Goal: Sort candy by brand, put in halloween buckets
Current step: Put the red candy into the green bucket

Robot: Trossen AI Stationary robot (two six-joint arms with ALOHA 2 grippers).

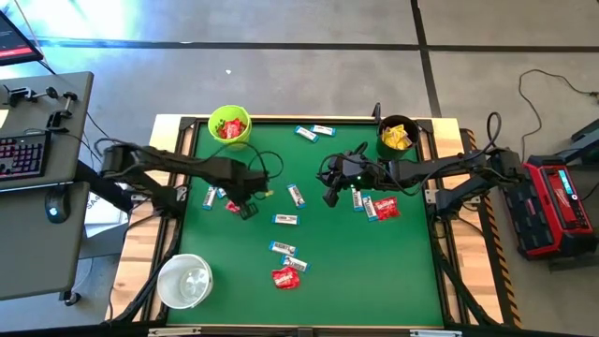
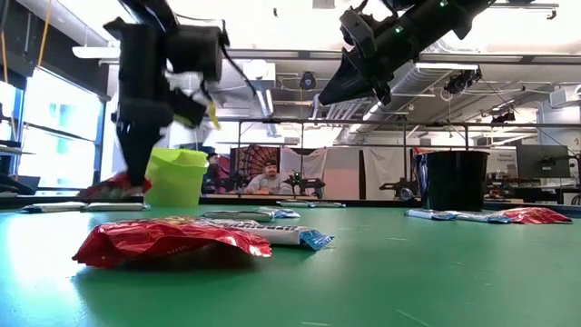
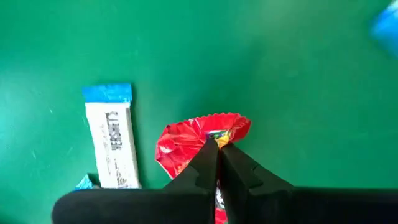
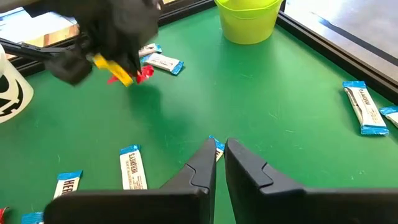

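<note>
Candy lies scattered over the green table, whose lower right of the high view is bare mat. The left gripper, left of centre, has its fingers clamped on a red packet; the left wrist view shows this grip, with a white-and-blue bar just beside. The right gripper, fingers together and empty, hangs above centre. The lime green bucket, black bucket and white bucket stand near the table's edges.
</note>
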